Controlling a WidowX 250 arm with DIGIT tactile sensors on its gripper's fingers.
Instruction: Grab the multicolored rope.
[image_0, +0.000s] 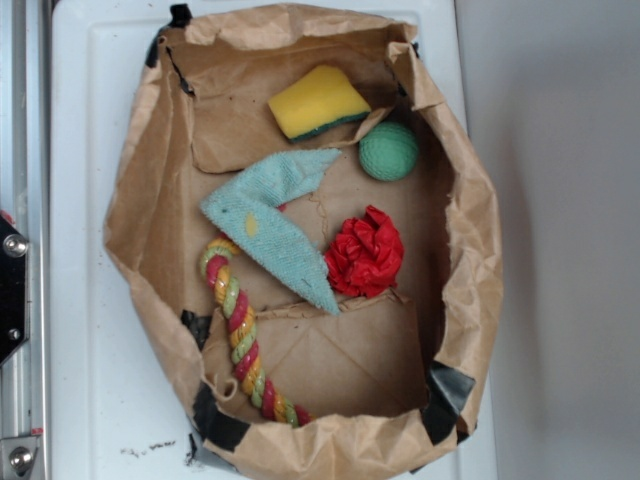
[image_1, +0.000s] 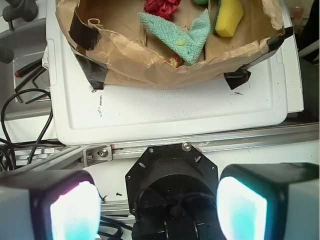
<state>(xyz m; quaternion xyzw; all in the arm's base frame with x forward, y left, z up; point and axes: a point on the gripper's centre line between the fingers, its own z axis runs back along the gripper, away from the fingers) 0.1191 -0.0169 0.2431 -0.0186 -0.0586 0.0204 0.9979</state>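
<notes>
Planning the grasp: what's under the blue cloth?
The light-blue cloth covers the upper end of the multicolored rope; the rest runs down over bare paper-bag floor. Anything else beneath is hidden.

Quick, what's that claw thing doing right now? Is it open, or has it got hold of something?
Gripper: open, holding nothing. It sits outside the paper bag, away from the rope.

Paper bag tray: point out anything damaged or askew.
The brown paper bag is torn down into a crumpled tray, patched with black tape. The light-blue cloth lies folded over the multicolored rope's upper end.
</notes>
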